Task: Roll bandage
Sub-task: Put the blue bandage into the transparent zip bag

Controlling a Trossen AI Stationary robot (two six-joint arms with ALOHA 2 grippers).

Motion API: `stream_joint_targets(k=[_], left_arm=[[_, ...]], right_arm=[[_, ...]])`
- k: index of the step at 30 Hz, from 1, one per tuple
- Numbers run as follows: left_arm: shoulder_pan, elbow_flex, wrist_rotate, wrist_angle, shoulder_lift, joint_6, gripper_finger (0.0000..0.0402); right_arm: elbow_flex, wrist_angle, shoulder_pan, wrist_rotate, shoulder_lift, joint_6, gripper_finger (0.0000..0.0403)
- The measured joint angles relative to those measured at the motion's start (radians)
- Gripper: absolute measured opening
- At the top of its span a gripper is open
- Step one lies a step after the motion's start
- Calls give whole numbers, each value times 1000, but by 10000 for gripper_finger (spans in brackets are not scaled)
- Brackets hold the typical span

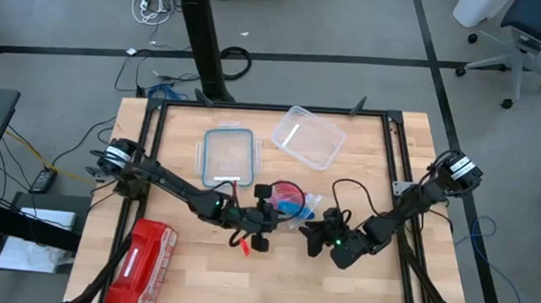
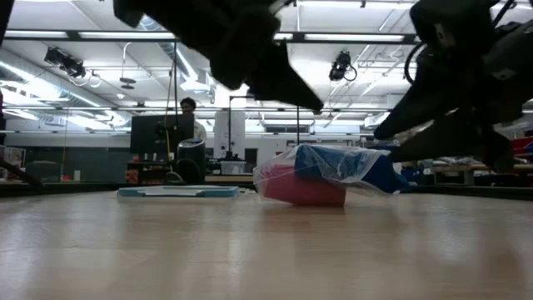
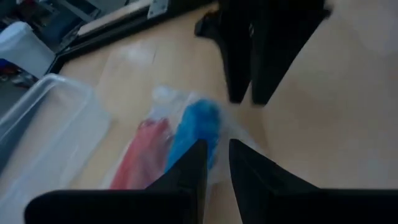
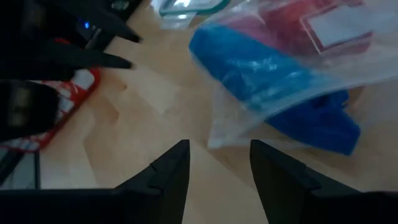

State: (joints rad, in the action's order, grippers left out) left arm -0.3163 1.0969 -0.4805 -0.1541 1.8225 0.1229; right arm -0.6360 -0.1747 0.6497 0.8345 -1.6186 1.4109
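Bandage point(image 4: 273, 74): blue, inside clear plastic bag point(image 4: 323, 43) with red roll point(image 2: 301, 187), mid-table.
Left gripper point(image 3: 214, 163): fingers narrowly apart, just beside bag, holding nothing.
Right gripper point(image 4: 219, 165): spread, empty, near bag.

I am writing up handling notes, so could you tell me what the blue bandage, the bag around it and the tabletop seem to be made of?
The bandage looks like soft matte fabric: bright blue, bunched, no shine. The bag around it appears to be thin clear plastic film, since it crinkles, catches highlights and shows the blue and red contents through it. The table looks like pale wood or wood laminate with a smooth, faintly glossy finish; which one cannot be told.
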Motion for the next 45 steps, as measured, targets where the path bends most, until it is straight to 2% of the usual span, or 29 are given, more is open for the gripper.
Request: stream_joint_targets(k=[10,16,19,24,26,35,40,45], left_arm=[[86,-61,102,-71,33,33,72],[93,-68,154,-122,80,33,72],[93,-68,154,-127,97,32,72],[94,-67,153,-152,99,31,72],[94,-67,152,-167,99,31,72],[89,-67,149,-178,99,26,72],[77,-52,148,-177,78,23,72],[58,10,147,-96,51,7,72]], right_arm=[[5,-11,-75,-28,0,-22,163],[5,-2,-111,-19,0,-74,143],[5,5,-124,-18,0,-103,113],[5,-3,-135,-39,0,-160,27],[5,-15,-135,-46,0,-192,8],[4,-17,-126,-76,1,-303,3],[2,-14,-122,-188,43,-395,1],[1,4,-136,-290,136,-457,1]])
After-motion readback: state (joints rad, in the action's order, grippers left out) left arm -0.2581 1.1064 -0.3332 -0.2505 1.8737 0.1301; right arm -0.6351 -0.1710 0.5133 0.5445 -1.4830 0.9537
